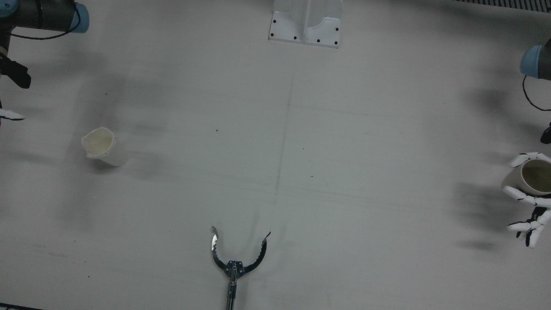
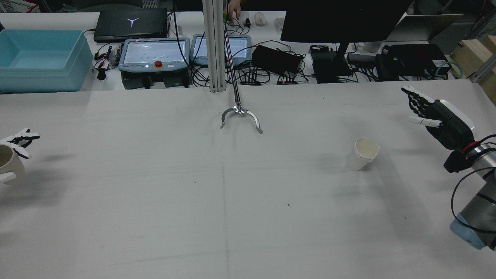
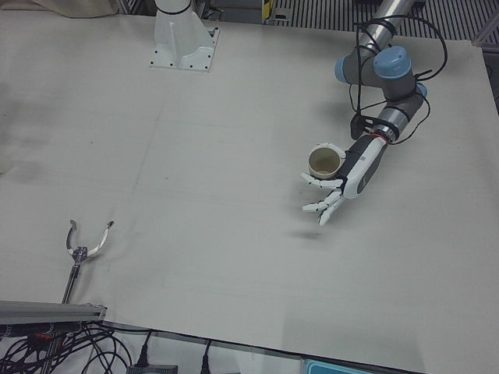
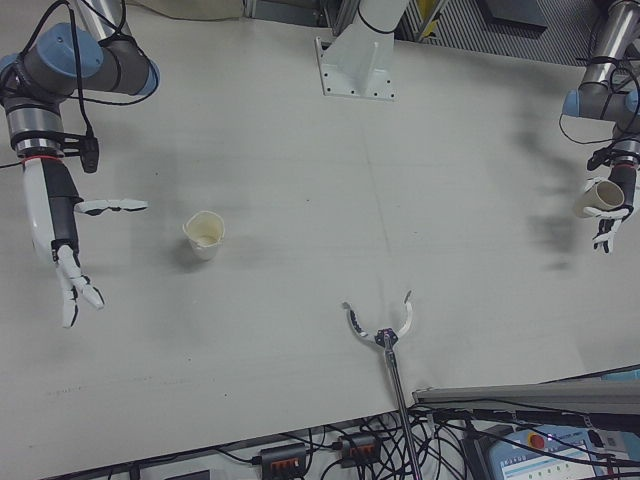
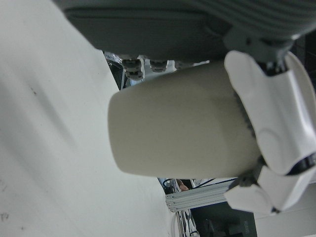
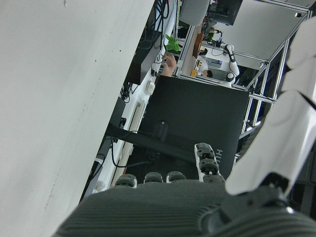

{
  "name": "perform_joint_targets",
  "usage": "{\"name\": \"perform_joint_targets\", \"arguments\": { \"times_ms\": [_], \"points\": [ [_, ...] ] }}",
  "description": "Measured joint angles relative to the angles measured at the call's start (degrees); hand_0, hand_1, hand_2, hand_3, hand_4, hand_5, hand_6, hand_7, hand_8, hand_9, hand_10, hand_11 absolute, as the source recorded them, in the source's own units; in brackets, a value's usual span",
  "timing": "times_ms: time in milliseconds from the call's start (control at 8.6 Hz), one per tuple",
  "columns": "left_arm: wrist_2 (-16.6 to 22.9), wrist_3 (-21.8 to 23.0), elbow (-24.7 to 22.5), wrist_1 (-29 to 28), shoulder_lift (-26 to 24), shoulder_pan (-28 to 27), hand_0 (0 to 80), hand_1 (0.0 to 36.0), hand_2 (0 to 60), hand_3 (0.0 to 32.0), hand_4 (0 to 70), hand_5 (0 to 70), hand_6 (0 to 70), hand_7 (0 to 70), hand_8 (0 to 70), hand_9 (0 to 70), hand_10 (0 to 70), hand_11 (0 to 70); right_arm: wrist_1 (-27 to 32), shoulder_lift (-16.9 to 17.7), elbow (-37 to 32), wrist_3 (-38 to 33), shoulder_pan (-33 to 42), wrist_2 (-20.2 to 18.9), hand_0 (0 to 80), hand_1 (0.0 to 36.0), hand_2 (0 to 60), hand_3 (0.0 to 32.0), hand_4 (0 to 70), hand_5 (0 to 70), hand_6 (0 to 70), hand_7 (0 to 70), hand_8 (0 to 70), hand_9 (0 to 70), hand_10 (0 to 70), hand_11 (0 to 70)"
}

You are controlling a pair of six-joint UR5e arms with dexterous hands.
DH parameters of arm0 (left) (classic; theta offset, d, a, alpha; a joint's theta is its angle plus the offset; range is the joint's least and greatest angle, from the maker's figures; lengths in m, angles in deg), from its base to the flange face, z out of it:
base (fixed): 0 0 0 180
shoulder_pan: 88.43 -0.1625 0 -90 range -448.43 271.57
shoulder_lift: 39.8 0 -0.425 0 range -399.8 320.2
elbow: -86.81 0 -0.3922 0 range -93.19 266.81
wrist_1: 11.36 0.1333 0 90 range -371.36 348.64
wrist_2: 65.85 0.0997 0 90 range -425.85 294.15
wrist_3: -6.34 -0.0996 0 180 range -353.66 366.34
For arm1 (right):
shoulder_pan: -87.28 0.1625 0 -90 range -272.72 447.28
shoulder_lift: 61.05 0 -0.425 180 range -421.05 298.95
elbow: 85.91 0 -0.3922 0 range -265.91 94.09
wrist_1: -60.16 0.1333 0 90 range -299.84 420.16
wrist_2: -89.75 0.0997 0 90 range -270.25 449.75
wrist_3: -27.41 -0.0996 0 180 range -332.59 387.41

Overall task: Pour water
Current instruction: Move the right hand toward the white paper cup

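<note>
A white table [image 2: 217, 201] fronts a cluttered desk [image 2: 271, 58] with a dark monitor [image 2: 341, 19].

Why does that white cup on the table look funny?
The paper cup standing alone on the table stands upright, but its rim looks bent and torn rather than round. The left robot hand holds a second cup whose rim looks round.

My arms are grey tubes with pale blue joint caps and looping black cables; each robot hand [image 4: 60, 245] has white shells, black undersides.
</note>
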Motion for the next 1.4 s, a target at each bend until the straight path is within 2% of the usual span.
{"name": "perform_joint_targets", "arguments": {
  "times_ms": [233, 465, 930, 1163, 1395],
  "points": [
    [-0.1, 0.0, 0.1, -0.1, 0.5, 0.0, 40.2, 13.9, 56.2, 0.0, 70.0, 20.3, 14.3, 21.3, 2.4, 3.6, 5.4, 7.6, 0.0, -0.3, 0.2, -0.4, -4.9, 3.0, 40.9, 9.2, 10.0, 3.4, 0.0, 10.7, 0.0, 0.0, 0.0, 0.0, 0.0, 0.7],
    [-0.1, 0.0, 0.0, -0.2, 0.9, 0.0, 40.4, 14.0, 56.2, 0.0, 70.0, 20.6, 14.4, 21.4, 2.4, 3.7, 5.3, 7.4, 0.0, -0.3, 1.6, -1.6, -7.4, 4.4, 46.3, 13.5, 11.4, 3.2, 0.0, 10.5, 0.0, 0.0, 0.0, 0.0, 0.0, 0.4],
    [-0.1, 0.1, -0.2, -0.2, 1.0, 0.0, 40.6, 13.7, 54.7, 0.0, 70.0, 20.4, 14.2, 21.2, 2.4, 3.6, 5.2, 7.2, -0.1, 0.3, 3.1, -2.2, -15.1, 10.9, 46.5, 13.9, 9.6, 3.4, 0.0, 9.5, 0.0, 0.0, 0.0, 0.0, 0.0, 1.5],
    [-0.1, 0.1, -0.4, -0.2, 1.0, 0.1, 40.8, 14.0, 55.2, 0.0, 70.0, 20.7, 14.3, 21.4, 2.3, 3.5, 5.2, 7.3, 0.0, 0.9, 2.6, -2.2, -16.0, 16.0, 44.9, 12.2, 9.6, 3.0, 0.0, 7.4, 0.0, 0.0, 0.1, 0.0, 0.4, 2.0],
    [-0.1, 0.1, -0.6, -0.3, 1.3, 0.2, 40.7, 13.7, 54.2, 0.0, 70.0, 20.4, 14.1, 21.1, 2.2, 3.4, 5.2, 7.3, 0.1, -0.3, 2.3, -2.4, -16.3, 18.5, 44.3, 11.6, 9.6, 2.6, 0.0, 8.5, 0.0, 0.0, 0.7, 0.5, 1.4, 3.4]
  ]
}}
